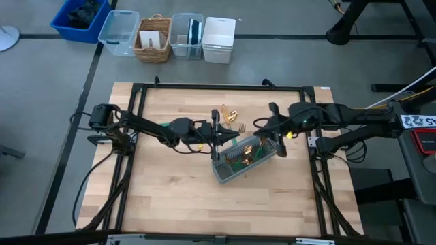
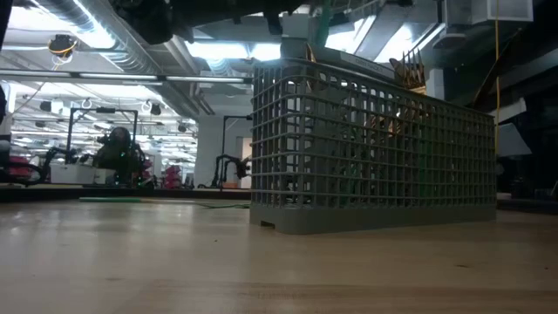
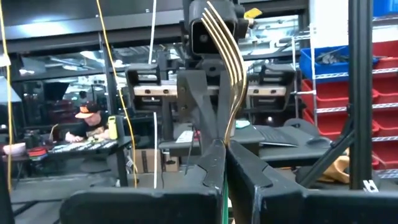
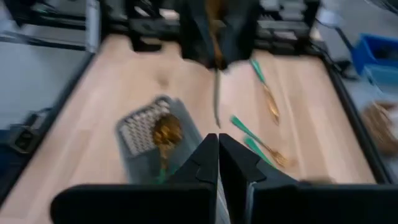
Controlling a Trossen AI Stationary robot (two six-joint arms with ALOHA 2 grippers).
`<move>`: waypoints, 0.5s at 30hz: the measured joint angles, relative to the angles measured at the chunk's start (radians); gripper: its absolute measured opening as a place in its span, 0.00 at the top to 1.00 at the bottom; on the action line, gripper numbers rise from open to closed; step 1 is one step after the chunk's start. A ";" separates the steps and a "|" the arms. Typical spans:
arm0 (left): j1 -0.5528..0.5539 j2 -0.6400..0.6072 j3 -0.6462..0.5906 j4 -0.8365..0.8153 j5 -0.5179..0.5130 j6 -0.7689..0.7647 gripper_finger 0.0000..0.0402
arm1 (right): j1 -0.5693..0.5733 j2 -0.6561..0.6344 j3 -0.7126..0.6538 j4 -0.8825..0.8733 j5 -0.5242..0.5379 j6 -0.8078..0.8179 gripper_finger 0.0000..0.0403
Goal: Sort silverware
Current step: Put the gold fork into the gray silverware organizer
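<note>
Fork (image 3: 225, 68) pinched in the left gripper (image 3: 222, 163), caddy (image 1: 243, 160) just below it.

High view: left gripper (image 1: 215, 131) hangs at the caddy's near end, right gripper (image 1: 278, 144) at its far end; loose silverware (image 1: 230, 114) lies on the table (image 1: 170, 197) just beyond both. Low view: gold heads (image 2: 408, 71) stick up out of the caddy (image 2: 366, 148). Left wrist view: fingers pressed together on the fork's neck — tines rising past them. Right wrist view: right gripper (image 4: 218, 163) nearly closed, holding nothing — caddy (image 4: 146, 134) beside it, loose pieces (image 4: 264, 146) ahead.

fork (image 3: 225, 68) handle hidden between left gripper (image 3: 225, 163) fingers; silverware (image 4: 264, 99) beyond right gripper (image 4: 218, 163) motion-blurred, types unclear.
</note>
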 joint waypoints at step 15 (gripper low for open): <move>-0.002 0.000 0.000 -0.002 0.001 0.018 1.00 | 0.000 0.101 0.000 0.259 0.001 -0.079 0.62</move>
